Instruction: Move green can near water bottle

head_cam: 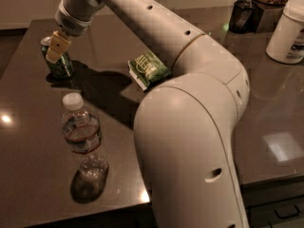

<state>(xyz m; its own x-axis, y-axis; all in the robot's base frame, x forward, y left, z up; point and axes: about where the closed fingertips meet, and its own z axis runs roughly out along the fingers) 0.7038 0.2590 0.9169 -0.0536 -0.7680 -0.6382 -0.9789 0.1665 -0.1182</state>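
The green can (61, 66) stands upright on the dark table (28, 141) at the far left. My gripper (56, 49) is right at the can's top, coming down on it from above and covering part of its silver lid. The water bottle (81, 132), clear with a white cap and a red-banded label, stands upright nearer the front edge, well apart from the can and toward the camera. My arm reaches across the table from the lower right.
A crinkly green chip bag (148, 69) lies mid-table, partly behind my arm. A white tub (287, 30) and a dark container (243, 15) stand at the back right. My arm's big elbow housing (190, 151) hides the front middle.
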